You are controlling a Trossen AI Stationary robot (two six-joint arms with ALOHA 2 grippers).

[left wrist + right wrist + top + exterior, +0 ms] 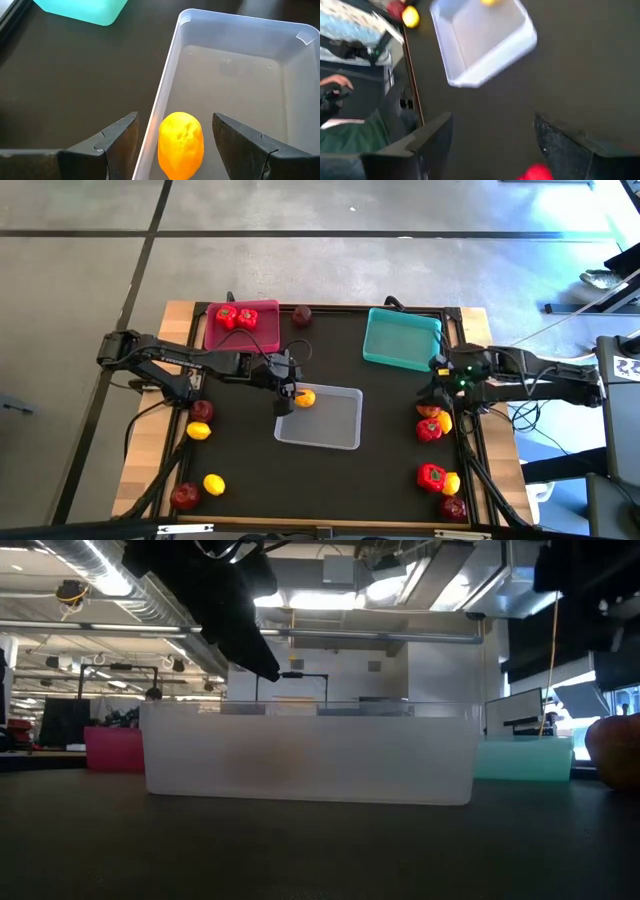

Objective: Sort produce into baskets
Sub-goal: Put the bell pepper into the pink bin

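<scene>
Right now the left gripper [290,392] hovers at the far-left corner region of the translucent grey-white tray [340,435], its fingers [120,142] spread apart with a yellow lemon [181,145] between them, not touching either one. The lemon [305,397] sits just inside the tray's wall, at the end nearest the left arm. One finger hangs outside the tray wall, the other over its inside.

Over on the far side, the pink tray [262,332] holds two red peppers [236,317], and a dark apple [302,315] lies on the mat just beside it. The teal tray [400,340] stands near the right arm.

The right gripper [440,387] waits by the mat's right edge, fingers spread and holding nothing, above a cluster of pepper and lemon [432,423]. More produce lies along both sides: an apple and lemon [200,420] on the left, another pair [198,490] nearer the front, and a pepper, lemon and apple [440,485] at the front right
</scene>
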